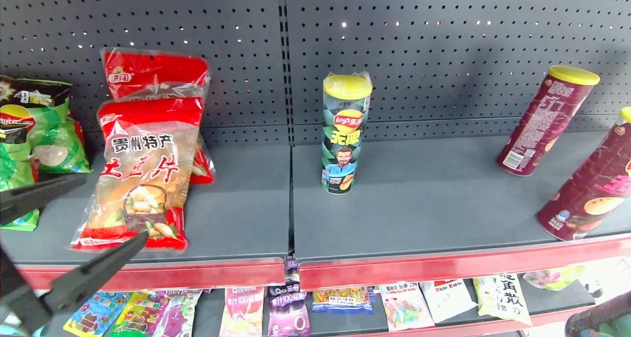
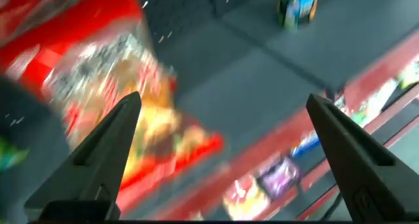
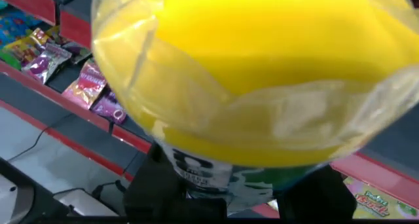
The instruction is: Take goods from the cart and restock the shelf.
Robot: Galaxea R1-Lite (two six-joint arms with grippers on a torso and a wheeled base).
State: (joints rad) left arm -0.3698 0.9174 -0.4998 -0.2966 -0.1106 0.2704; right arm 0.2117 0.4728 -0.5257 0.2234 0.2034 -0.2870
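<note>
My left gripper point(image 1: 114, 206) hangs open at the shelf's front left, just in front of a big red bag of potato slices point(image 1: 143, 174) that stands on the upper shelf board point(image 1: 419, 204). In the left wrist view the same bag point(image 2: 98, 73) lies beyond the spread fingers point(image 2: 111, 152). A second red bag point(image 1: 153, 73) leans behind it. A green chip can with a yellow lid point(image 1: 345, 135) stands mid-shelf. My right gripper point(image 3: 242, 194) is shut on another yellow-lidded can point(image 3: 262, 27) wrapped in clear film, in front of the shelf's red edge.
Green snack bags point(image 1: 34, 125) fill the shelf's far left. Two maroon cans point(image 1: 544, 120) point(image 1: 591, 189) lean at the right. Free board lies on both sides of the green can. The lower shelf point(image 1: 557, 297) holds several small packets point(image 1: 291, 312). A pegboard point(image 1: 419, 46) backs the shelf.
</note>
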